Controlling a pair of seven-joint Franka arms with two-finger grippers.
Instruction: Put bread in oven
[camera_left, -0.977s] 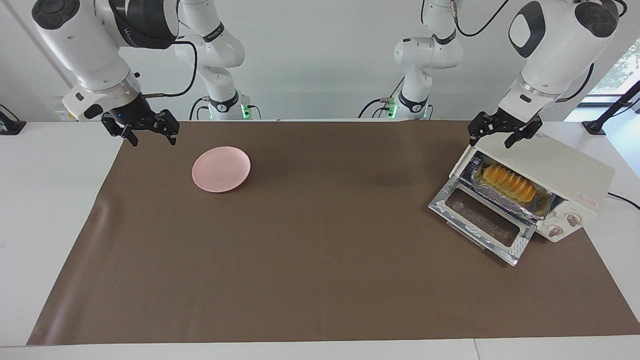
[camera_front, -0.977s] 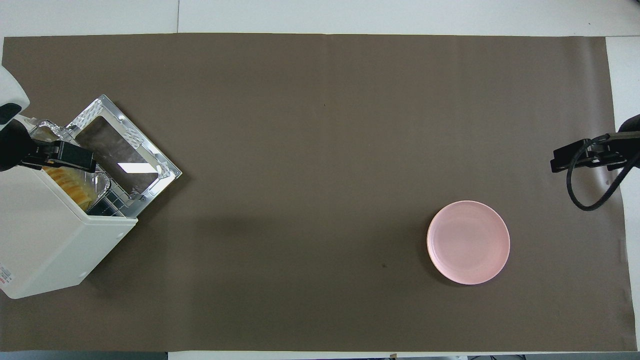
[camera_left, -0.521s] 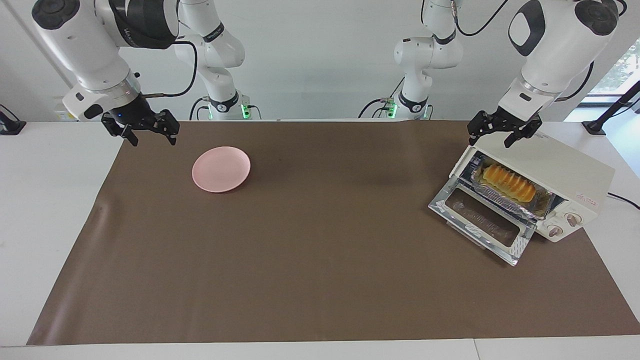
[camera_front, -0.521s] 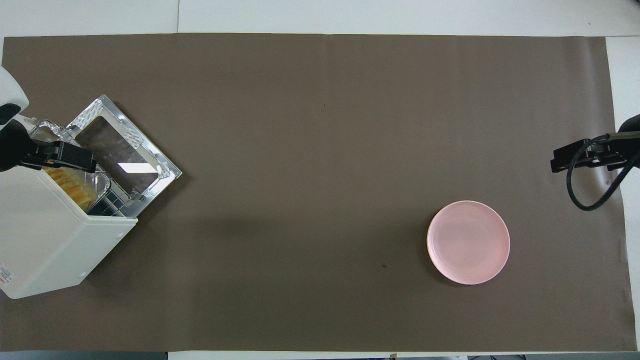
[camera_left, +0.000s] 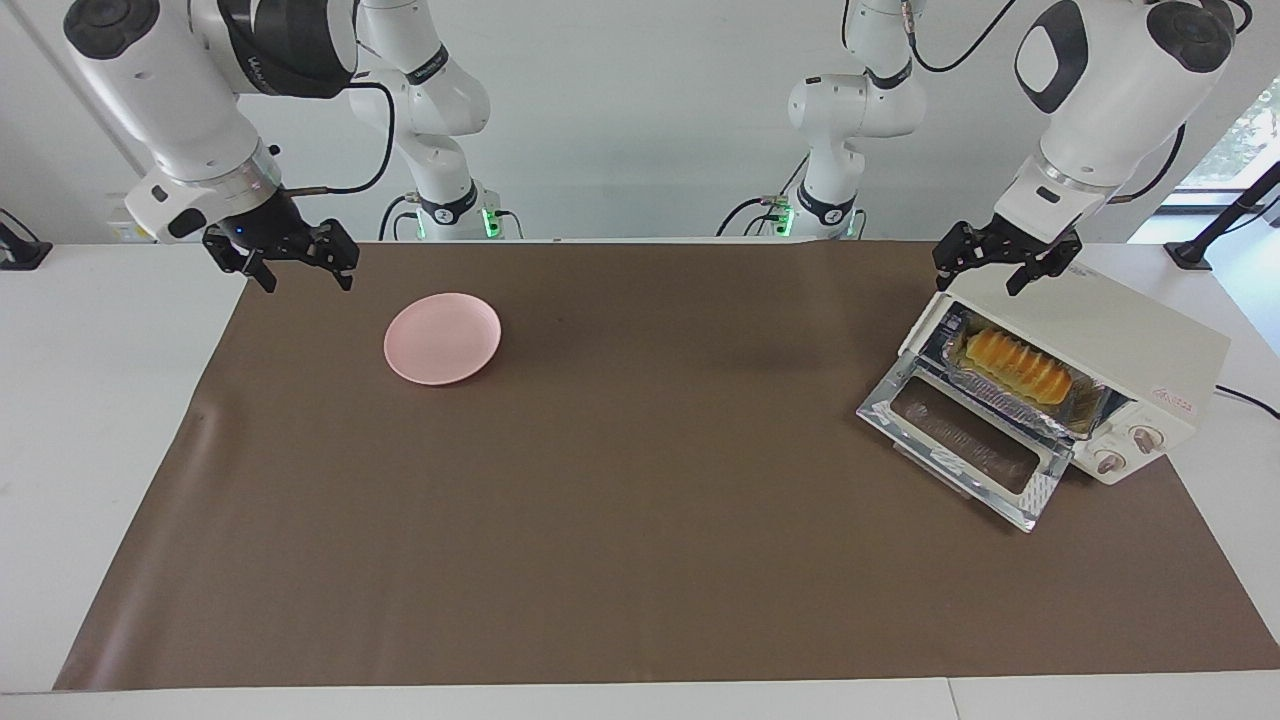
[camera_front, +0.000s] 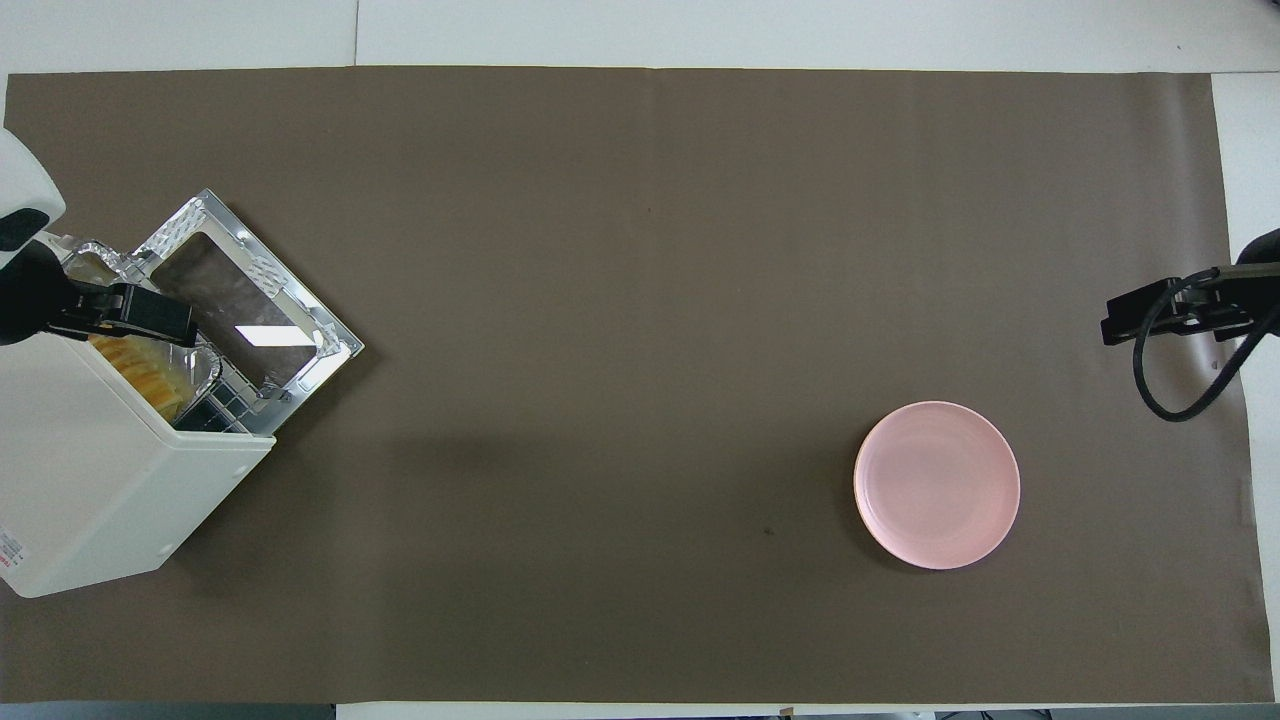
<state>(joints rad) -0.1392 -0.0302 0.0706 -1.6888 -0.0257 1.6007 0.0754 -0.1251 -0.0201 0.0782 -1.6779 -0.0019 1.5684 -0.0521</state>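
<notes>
- White table (camera_left: 90, 420) with one brown mat (camera_left: 640, 520) over most of it, pale wall past the robots.
- Landmark is the oven (camera_left: 1075, 375): one, cream-white, at the left arm's end of the table, turned at an angle on the mat's edge.
- Oven door (camera_left: 965, 440), one, glass, dropped fully open and lying flat in front of the oven; two knobs (camera_left: 1125, 448) on the front.
- One bread (camera_left: 1018, 366), golden and ridged, inside the oven, lying in one crinkled foil tray (camera_left: 1000, 395) on the rack.
- One pink plate (camera_left: 442, 338), bare, well apart from the oven, toward the right arm's end of the table.
- Two grippers.
- Left gripper (camera_left: 992, 268) hangs over the oven's top corner nearest the robots, fingers spread, nothing between them.
- Bread sits below that gripper inside the oven cavity, apart from the jaws, no contact; in the overhead view the gripper (camera_front: 130, 312) covers part of the oven opening with the bread (camera_front: 140, 368) showing just beside it.
- Right gripper (camera_left: 297, 268) hangs over the mat's edge at the right arm's end, well apart from the oven, near the plate but not over it; fingers spread, holding nothing.
- Bread is well apart from the right gripper, most of the mat between them.
</notes>
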